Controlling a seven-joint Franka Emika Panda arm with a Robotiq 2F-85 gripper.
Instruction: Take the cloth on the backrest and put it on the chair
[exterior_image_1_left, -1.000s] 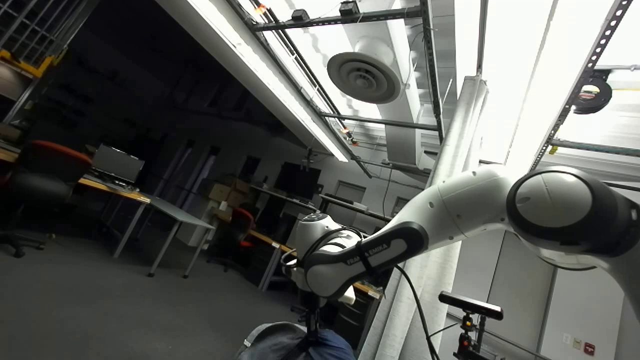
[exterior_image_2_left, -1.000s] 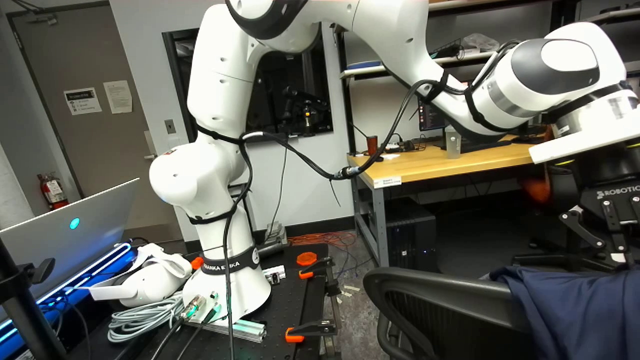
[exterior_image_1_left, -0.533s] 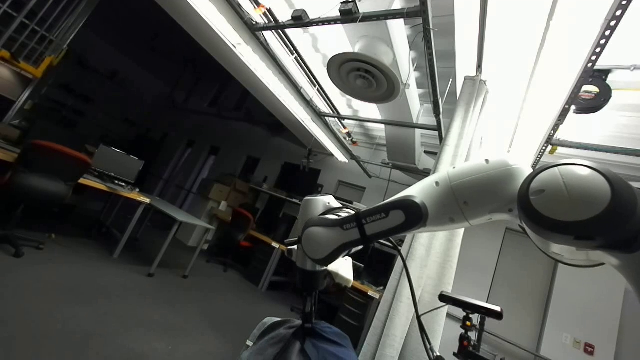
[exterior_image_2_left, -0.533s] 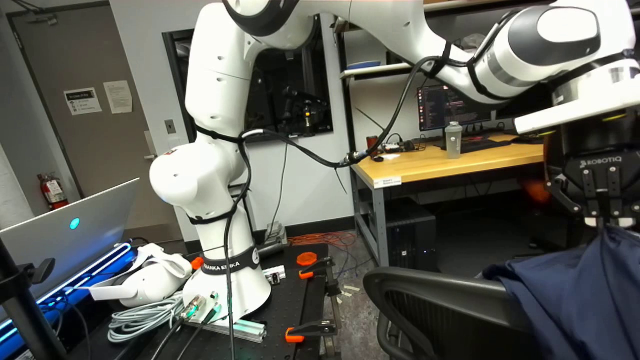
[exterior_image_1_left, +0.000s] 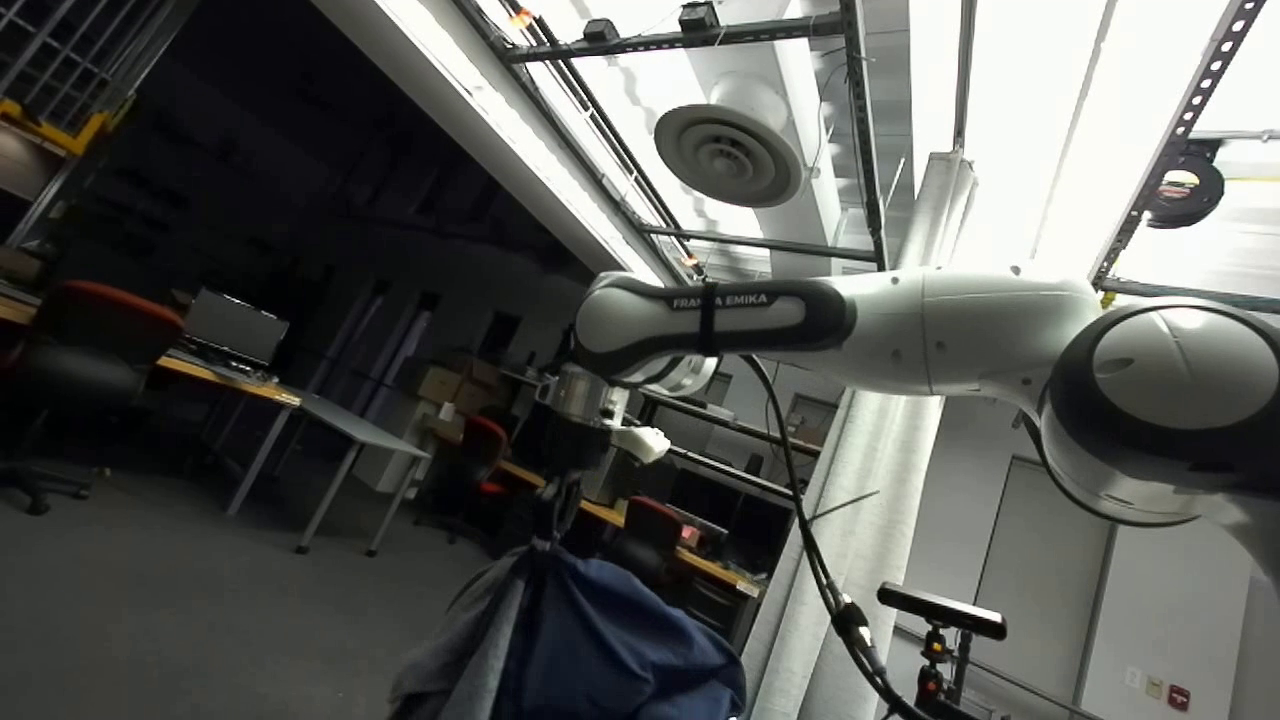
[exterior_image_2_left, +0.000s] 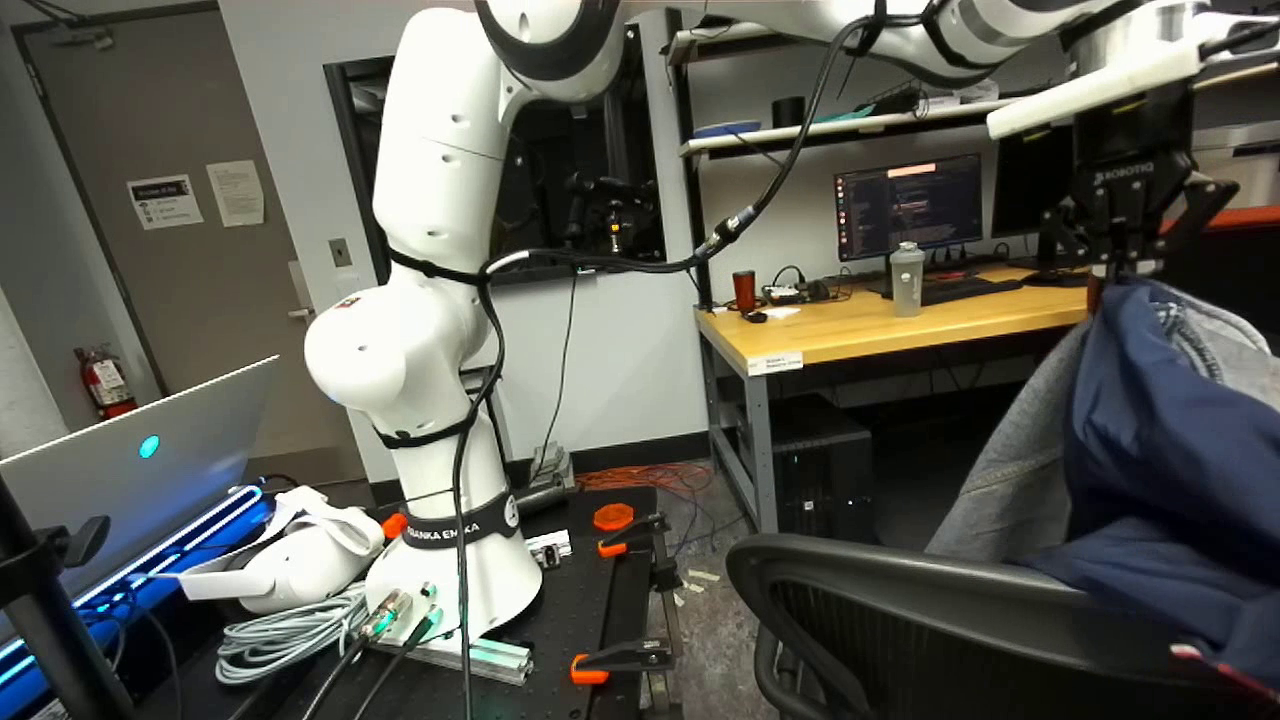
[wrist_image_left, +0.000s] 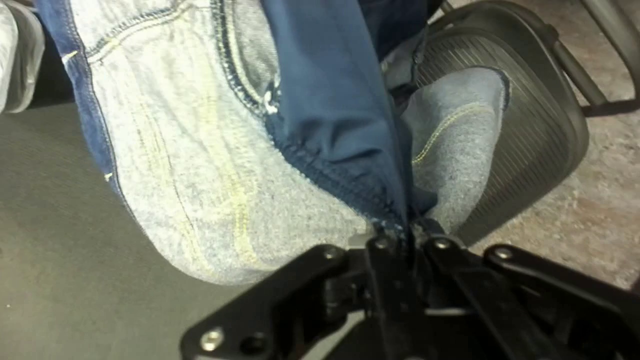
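So the white arm with dark grey joint caps (exterior_image_1_left: 950, 330) is holding a long-reach pose: in an exterior view it's standing upright on a black perforated tabletop (exterior_image_2_left: 585, 590), its forearm is pointing off to the right of that view, and a black cable (exterior_image_2_left: 653, 267) is hanging alongside. In both exterior views the wrist is facing down, so the black two-fingered Robotiq gripper (exterior_image_2_left: 1127, 268) is pointing floorward. Its fingers are sitting almost together, pinching a bunched bit of the soft, dark navy-blue cloth (exterior_image_2_left: 1180, 440) with pale grey areas. That cloth is hanging in loose folds right under the gripper, its top sitting above the curved black mesh backrest (exterior_image_2_left: 900, 640). Honestly can't tell if the lower folds are touching the backrest.
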